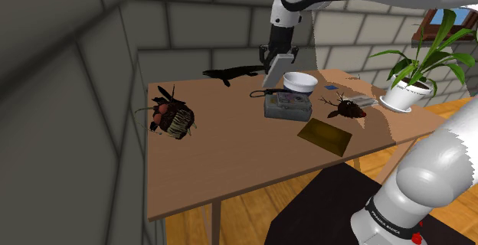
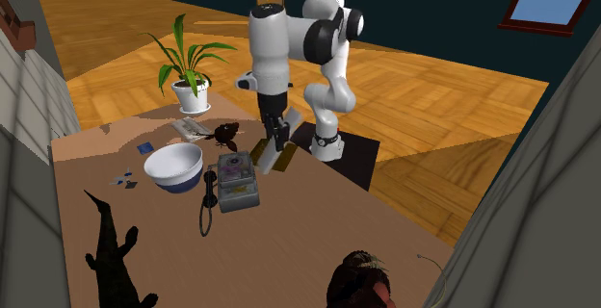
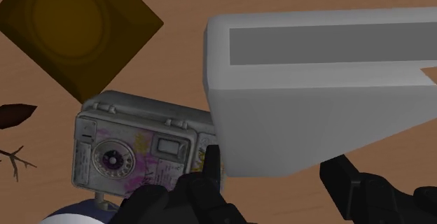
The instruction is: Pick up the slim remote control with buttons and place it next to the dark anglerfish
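Grey remote control (image 3: pixel 315 89), a plain slab with a darker band along one face, clamped between the two black fingers (image 3: pixel 210 168) of the gripper (image 3: pixel 276 177). Hung clear of the wooden table (image 1: pixel 230 167), tilted, and hid one end of a grey box-shaped telephone (image 3: pixel 140 149) in the wrist view. Showed in the shoulder view just left of a white bowl (image 1: pixel 300 81) and above the telephone's far side.

Dark anglerfish (image 1: pixel 173 118) set near the table's left edge in the shoulder view, well apart from the remote control, with bare wood between it and the telephone. Sat at the near edge in the second exterior view.

Brown square tile (image 1: pixel 325 136) with a round hollow, flat on the table, to the right of the telephone and nearer in the shoulder view. Small brown antlered deer head just right of the telephone, apart from the tile. Black lizard (image 1: pixel 230 73) stretched along the far edge, left of the gripper in the shoulder view. Potted plant (image 1: pixel 417 67) in a white pot at the table's right end.
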### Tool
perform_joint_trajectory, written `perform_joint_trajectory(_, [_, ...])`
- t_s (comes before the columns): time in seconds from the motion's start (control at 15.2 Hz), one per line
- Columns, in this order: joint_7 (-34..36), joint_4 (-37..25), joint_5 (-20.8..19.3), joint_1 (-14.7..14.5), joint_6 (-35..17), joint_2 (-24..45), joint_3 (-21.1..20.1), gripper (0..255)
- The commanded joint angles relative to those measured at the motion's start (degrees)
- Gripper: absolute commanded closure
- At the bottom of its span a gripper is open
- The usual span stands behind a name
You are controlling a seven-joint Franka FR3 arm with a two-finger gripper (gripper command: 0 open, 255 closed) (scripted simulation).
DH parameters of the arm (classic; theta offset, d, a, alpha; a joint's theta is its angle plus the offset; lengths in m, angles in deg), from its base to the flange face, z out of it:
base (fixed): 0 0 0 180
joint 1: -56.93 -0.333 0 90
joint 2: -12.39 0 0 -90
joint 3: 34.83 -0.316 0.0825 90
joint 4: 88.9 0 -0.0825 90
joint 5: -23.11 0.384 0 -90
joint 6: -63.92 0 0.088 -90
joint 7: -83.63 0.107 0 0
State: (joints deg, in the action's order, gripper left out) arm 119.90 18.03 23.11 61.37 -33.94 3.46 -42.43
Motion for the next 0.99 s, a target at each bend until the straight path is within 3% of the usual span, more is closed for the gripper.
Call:
perform_joint_trajectory(0.0, [1.90,-4.76,-0.41,-0.64,0.68,4.13,-1.09,255])
perform_joint_trajectory(0.4, [7.68,-20.55,-2.73,-3.53,3.86,17.07,-3.92,255])
perform_joint_trajectory(0.53, [10.12,-29.93,-4.31,-5.41,6.51,24.04,-4.86,255])
perform_joint_trajectory(0.92, [10.13,-23.95,-4.08,-5.23,1.46,23.08,-4.64,255])
